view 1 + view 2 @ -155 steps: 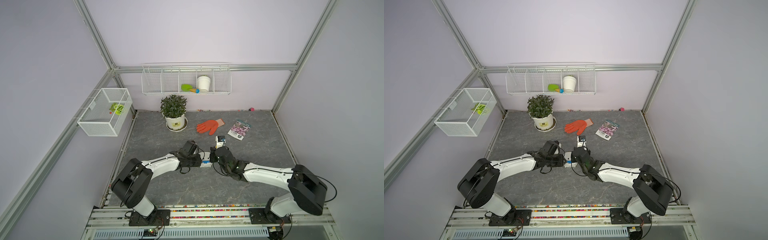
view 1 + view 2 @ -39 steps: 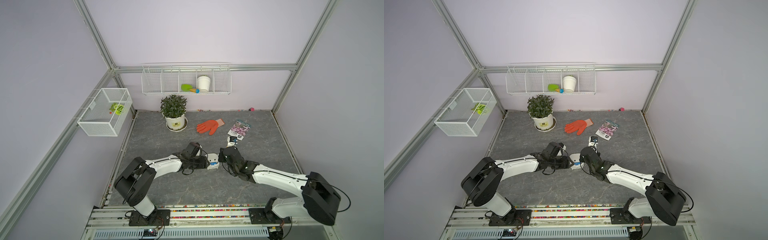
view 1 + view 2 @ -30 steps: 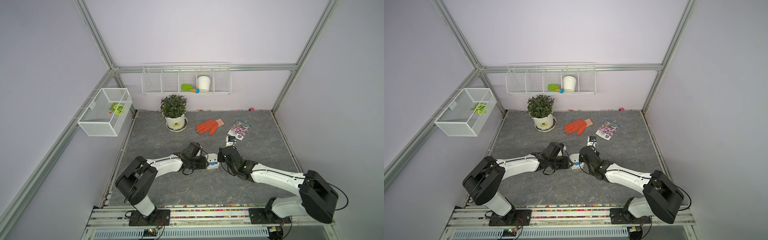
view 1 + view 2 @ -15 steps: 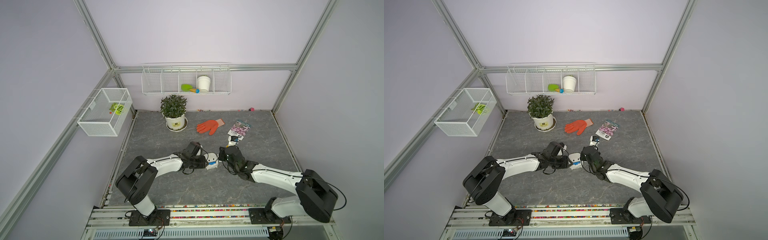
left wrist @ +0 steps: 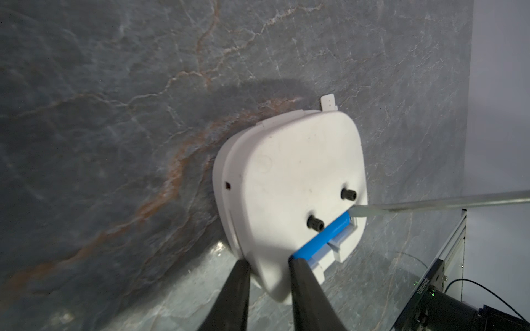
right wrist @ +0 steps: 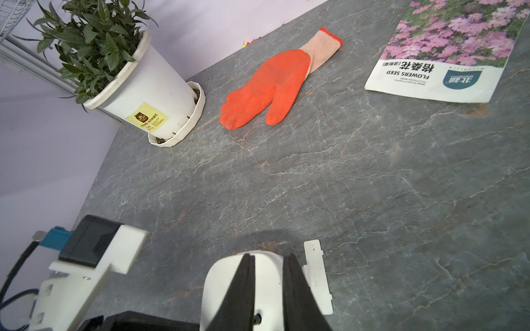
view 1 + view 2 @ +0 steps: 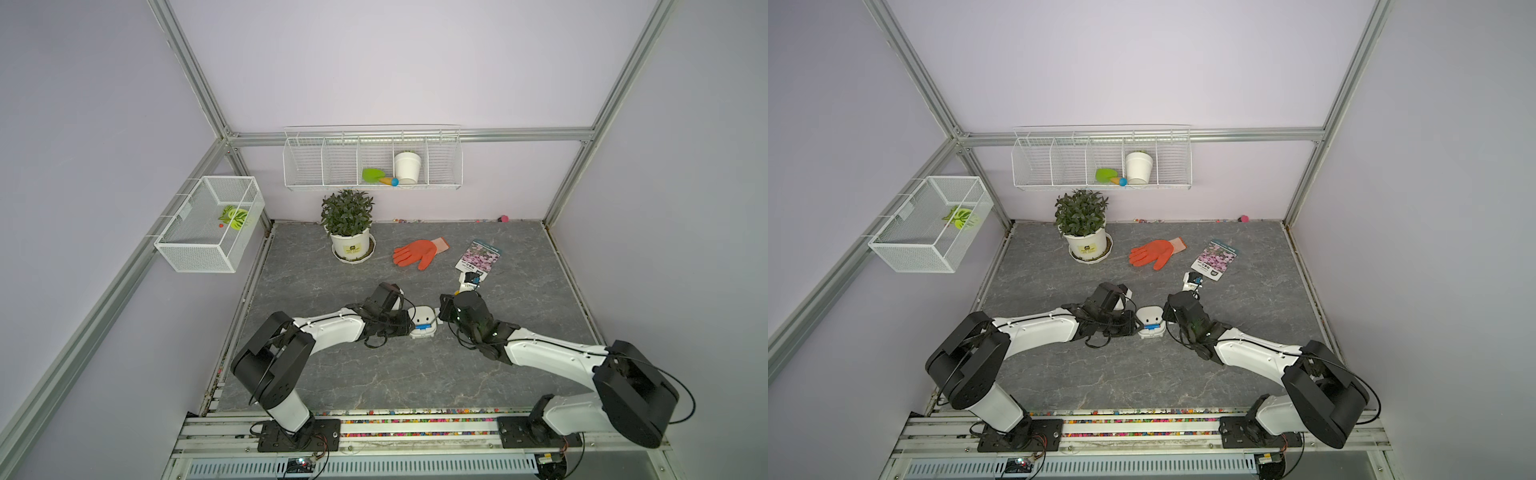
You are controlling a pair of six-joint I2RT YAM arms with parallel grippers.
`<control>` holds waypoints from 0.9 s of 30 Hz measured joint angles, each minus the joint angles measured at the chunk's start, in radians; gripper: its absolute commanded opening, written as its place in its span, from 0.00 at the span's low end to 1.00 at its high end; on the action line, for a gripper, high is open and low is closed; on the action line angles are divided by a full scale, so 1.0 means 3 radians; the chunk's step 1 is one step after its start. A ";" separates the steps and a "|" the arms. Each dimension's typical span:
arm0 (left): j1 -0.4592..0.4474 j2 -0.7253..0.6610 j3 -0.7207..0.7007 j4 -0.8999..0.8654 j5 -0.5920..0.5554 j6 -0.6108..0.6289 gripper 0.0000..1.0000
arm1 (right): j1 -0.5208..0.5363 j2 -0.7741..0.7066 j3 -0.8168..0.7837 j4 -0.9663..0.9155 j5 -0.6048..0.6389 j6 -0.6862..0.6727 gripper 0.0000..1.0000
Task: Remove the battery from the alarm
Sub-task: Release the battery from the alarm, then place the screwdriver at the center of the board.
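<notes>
**Battery in the alarm's open back, left fingertip at its end**

The alarm (image 7: 423, 321) lies face down on the grey stone-patterned table (image 7: 374, 374), between the two arms, with its plain white back up. The blue battery (image 5: 324, 238) lies in the open compartment along one edge of that back, just beside two small black knobs (image 5: 315, 223).

The left gripper (image 5: 269, 261) reaches in low from the robot's left. Its fingers stand apart with the alarm's near corner between them, and one fingertip (image 5: 296, 262) touches the battery's near end. Whether the pair truly pinches the alarm cannot be told.

The right gripper (image 6: 268, 258) is at the alarm's opposite side, over its rim. Its fingers are a narrow gap apart with nothing between them, and the alarm's back shows through the gap. Whether it touches the alarm cannot be told.

A small flat white cover piece (image 6: 315, 279) lies on the table just beside the alarm. Farther back, well apart from the alarm, are a potted plant (image 7: 348, 232), an orange glove (image 7: 415, 253) and a flower seed packet (image 7: 478, 257).
</notes>
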 measured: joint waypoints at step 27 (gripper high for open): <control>-0.0001 0.0064 0.0060 0.0004 -0.0027 -0.0033 0.31 | -0.0183 -0.0456 -0.0262 0.0398 -0.0423 0.0570 0.00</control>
